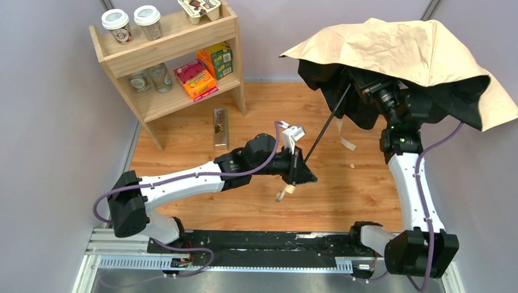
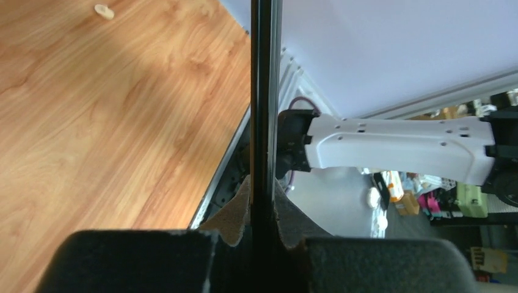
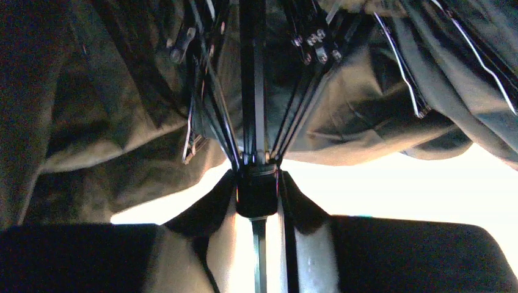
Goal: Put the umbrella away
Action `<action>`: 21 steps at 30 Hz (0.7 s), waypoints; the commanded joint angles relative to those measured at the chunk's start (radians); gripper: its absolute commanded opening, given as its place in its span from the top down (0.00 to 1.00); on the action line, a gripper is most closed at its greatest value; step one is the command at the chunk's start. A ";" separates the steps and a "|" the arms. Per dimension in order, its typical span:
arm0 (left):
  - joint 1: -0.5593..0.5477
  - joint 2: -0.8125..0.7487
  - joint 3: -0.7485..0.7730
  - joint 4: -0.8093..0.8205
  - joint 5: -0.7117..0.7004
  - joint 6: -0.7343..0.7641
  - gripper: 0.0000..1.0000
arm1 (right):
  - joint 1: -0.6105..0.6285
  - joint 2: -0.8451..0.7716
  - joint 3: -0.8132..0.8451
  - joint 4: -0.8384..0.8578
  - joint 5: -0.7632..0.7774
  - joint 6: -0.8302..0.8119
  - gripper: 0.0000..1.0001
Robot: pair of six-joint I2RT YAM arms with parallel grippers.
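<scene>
Left jaws clamp umbrella (image 1: 391, 49) shaft mid-table; right jaws grip runner under canopy, near right wall (image 1: 496, 183).

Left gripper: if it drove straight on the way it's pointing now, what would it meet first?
The umbrella shaft sits right between its jaws. Beyond that, probably the right arm's white link, though depth is unclear.

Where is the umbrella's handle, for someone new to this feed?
Start at the tan canopy, upper right, and follow its thin black shaft down to the left gripper. The handle is the small pale wooden knob on that gripper's near side; unlike the pale crumb farther right, it ends the shaft.
</scene>
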 commanded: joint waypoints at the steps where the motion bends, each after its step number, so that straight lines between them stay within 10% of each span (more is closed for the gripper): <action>1: 0.049 0.047 0.170 0.016 -0.118 0.124 1.00 | 0.223 -0.152 -0.189 -0.091 -0.002 -0.129 1.00; 5: 0.058 0.070 0.219 0.002 -0.115 0.154 1.00 | 0.422 -0.244 -0.382 -0.047 0.108 -0.160 1.00; 21: 0.072 0.035 0.102 0.022 -0.147 0.195 1.00 | 0.463 -0.258 -0.394 -0.089 0.067 -0.314 1.00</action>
